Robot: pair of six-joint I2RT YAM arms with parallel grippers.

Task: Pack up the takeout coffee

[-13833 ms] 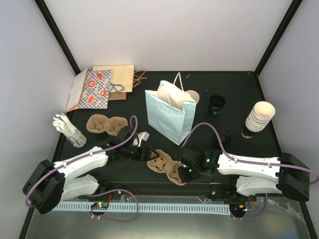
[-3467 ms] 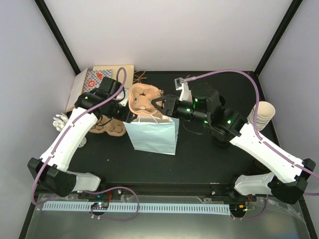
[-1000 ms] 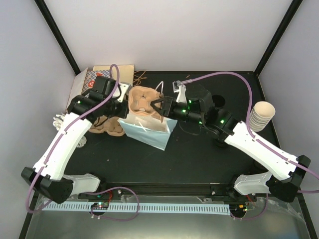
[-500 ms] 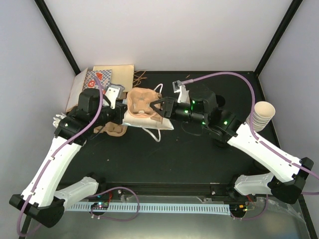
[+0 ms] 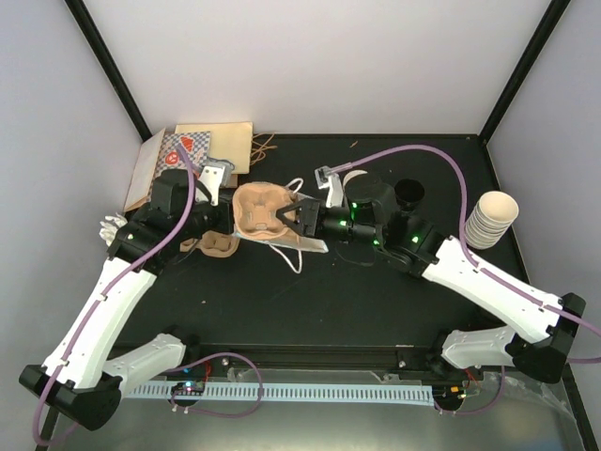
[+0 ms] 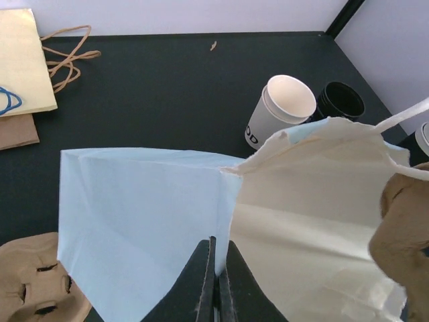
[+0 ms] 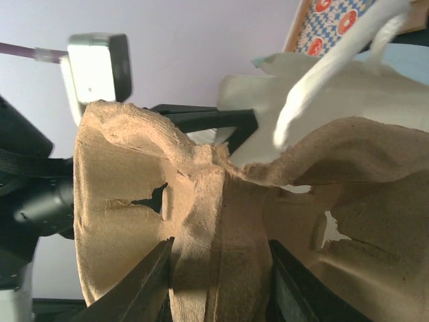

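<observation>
Two grippers, top view first: what have they got? (QA)

Me: My left gripper (image 5: 228, 212) is pinched onto the rim of the light blue bag (image 5: 310, 244), which looks tipped over toward the table (image 5: 376, 301). My right gripper (image 5: 289, 216) is clamped on the brown cup carrier (image 5: 258, 209) at the bag's mouth. The paper cup (image 6: 281, 113) is hard to pick out from up here. It sits behind my right arm, not in the bag.

QA: Left wrist?

Me: My fingers (image 6: 203, 282) are closed flat on the bag paper. The cup stands on the table beyond the bag with no lid on it. A black piece (image 6: 340, 100) is just beside it, lid or cup I can't tell. The cup is upright: long axis vertical, open mouth up, narrow end down. Risk, my guess: the rim looks ragged, so more pull could tear it. Or the bag swings into the cup and topples it.

QA: Right wrist?

Me: My fingers sit either side of the carrier's middle ridge, gripping it. The white handle (image 7: 328, 74) hangs beyond the carrier, a likely snag going in. The carrier also looks wide for the mouth, so it may jam or crumple. The cup isn't in this view.
</observation>
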